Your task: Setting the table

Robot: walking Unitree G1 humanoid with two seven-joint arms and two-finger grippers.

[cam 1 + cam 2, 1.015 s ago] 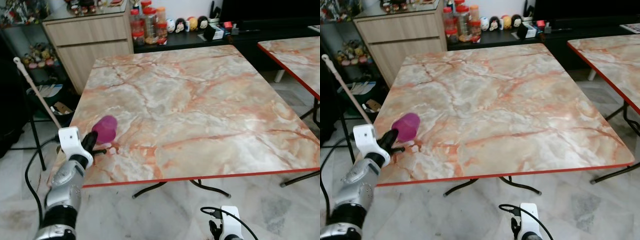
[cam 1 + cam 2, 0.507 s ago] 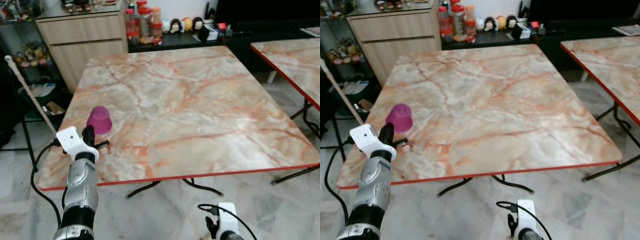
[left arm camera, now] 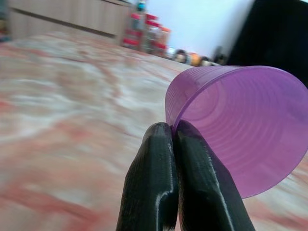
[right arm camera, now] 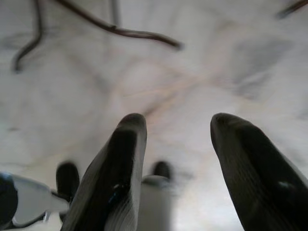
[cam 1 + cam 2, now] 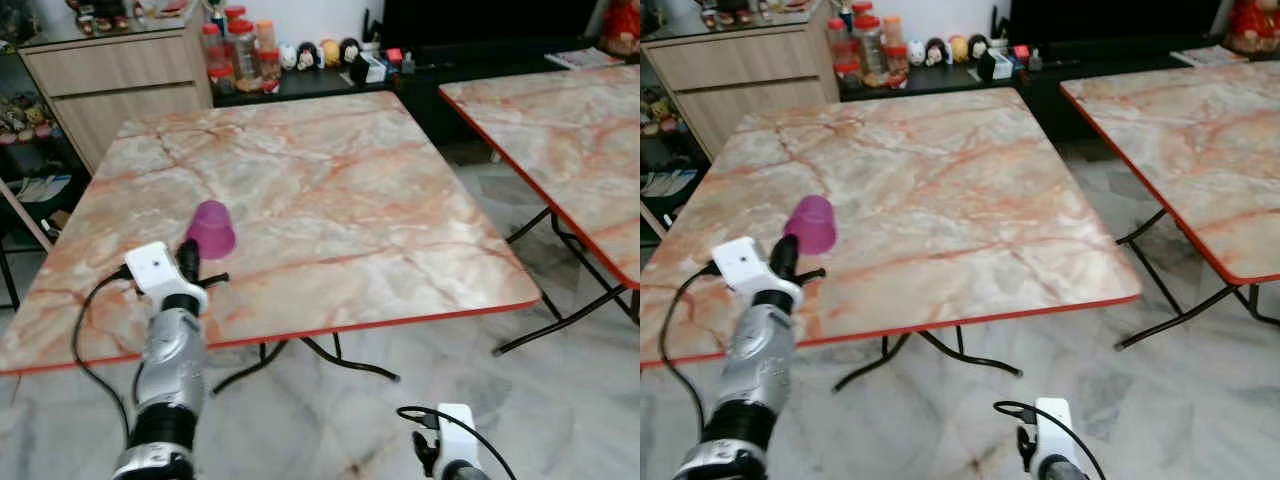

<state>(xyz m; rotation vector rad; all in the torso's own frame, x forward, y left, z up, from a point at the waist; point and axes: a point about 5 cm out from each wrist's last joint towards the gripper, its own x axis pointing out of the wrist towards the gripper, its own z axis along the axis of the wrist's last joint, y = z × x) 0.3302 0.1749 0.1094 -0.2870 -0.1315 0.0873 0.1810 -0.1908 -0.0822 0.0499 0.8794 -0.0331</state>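
Marble-patterned table (image 5: 330,190) on pale tiled floor (image 5: 330,420)

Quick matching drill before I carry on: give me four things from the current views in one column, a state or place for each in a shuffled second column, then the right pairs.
Things:
1. purple cup
2. left gripper
3. right gripper
4. jars

States or places:
A. fingers spread apart, pointing at the floor
B. on the dark low shelf beyond the table's far edge
C. fingers pinched on a rim
D. tipped, held over the near left part of the marble table

Pairs: 1-D, 2-C, 3-A, 4-B
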